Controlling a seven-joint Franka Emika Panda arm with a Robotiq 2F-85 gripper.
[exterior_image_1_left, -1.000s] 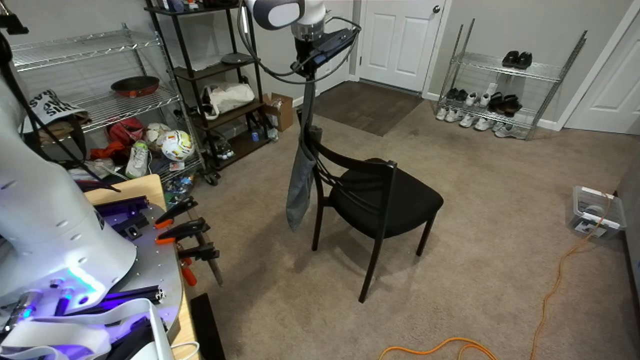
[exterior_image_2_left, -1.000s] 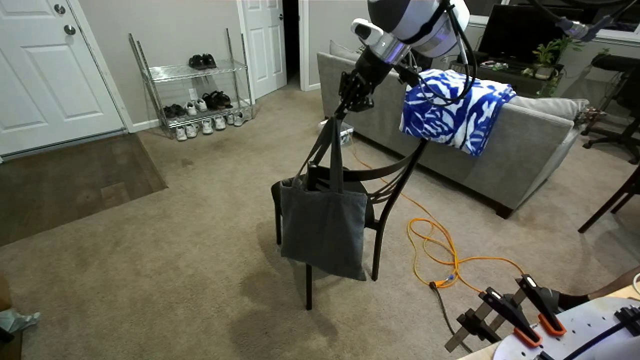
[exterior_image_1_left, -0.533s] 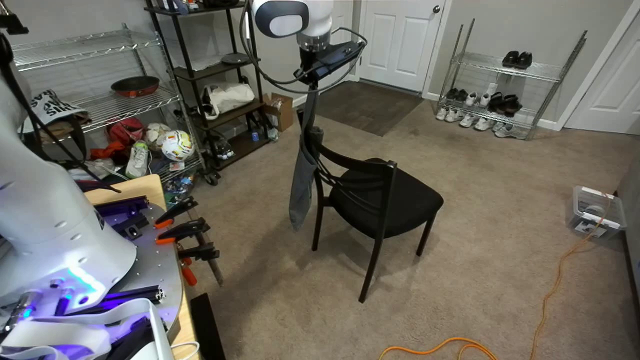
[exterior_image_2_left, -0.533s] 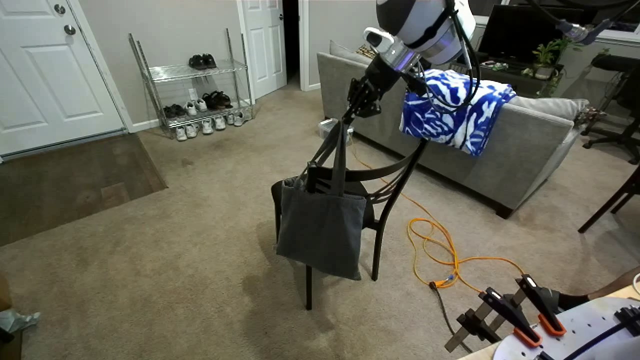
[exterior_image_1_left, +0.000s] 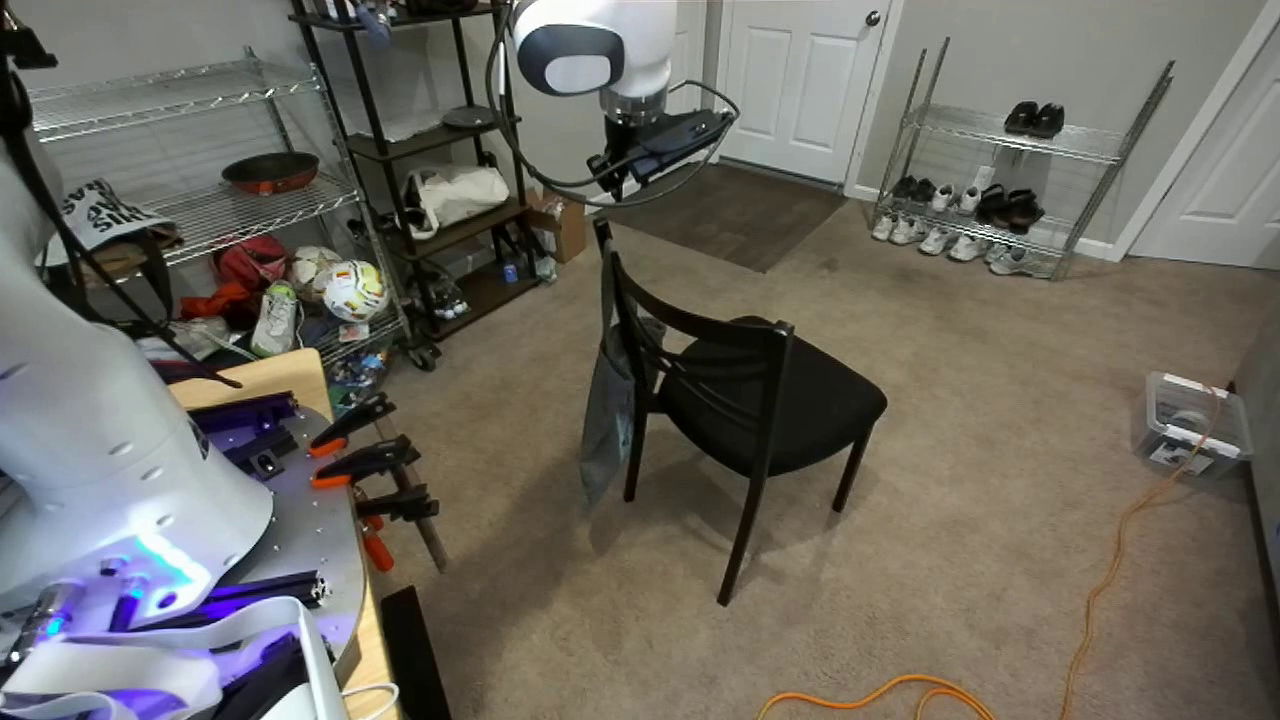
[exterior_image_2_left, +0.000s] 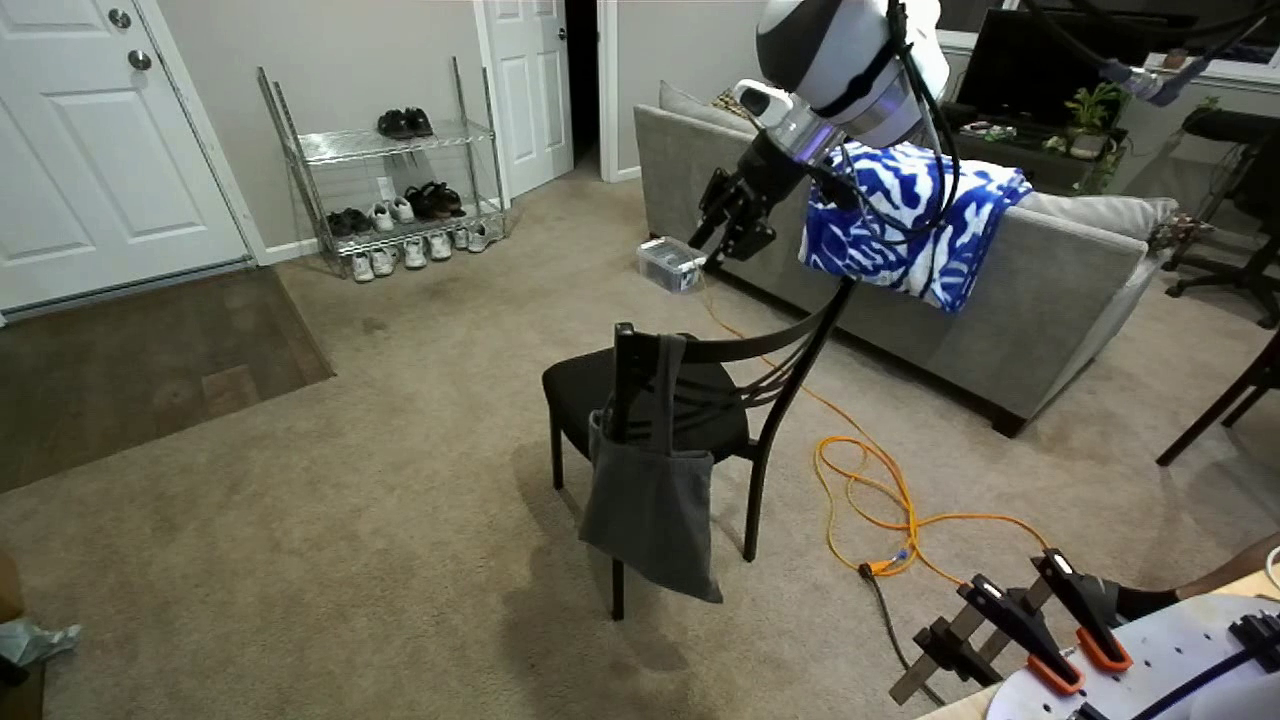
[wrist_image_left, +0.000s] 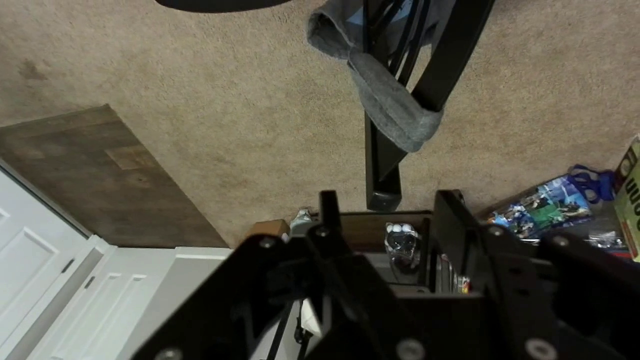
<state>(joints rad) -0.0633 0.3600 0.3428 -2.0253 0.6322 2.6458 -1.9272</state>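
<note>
The grey tote bag (exterior_image_2_left: 655, 520) is hung by a strap (exterior_image_2_left: 668, 395) over the top rail (exterior_image_2_left: 755, 347) of the black chair (exterior_image_1_left: 790, 400), with its long axis nearly upright, its bottom directed toward the carpet (exterior_image_2_left: 300, 520) and its lower edge slanted. Above that rail, the robot arm's wrist (exterior_image_2_left: 803, 132) is angled downward in both exterior views, and the gripper (wrist_image_left: 388, 199) is poised clear of the strap, its jaws spread with a visible gap between them.

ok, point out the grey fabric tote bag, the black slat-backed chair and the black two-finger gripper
Grey tote bag (exterior_image_2_left: 655, 515): in an exterior view, main body.
Black chair (exterior_image_1_left: 808, 397): in an exterior view, seat.
Black gripper (wrist_image_left: 388, 200): wrist view, midway between fingertips.
</note>
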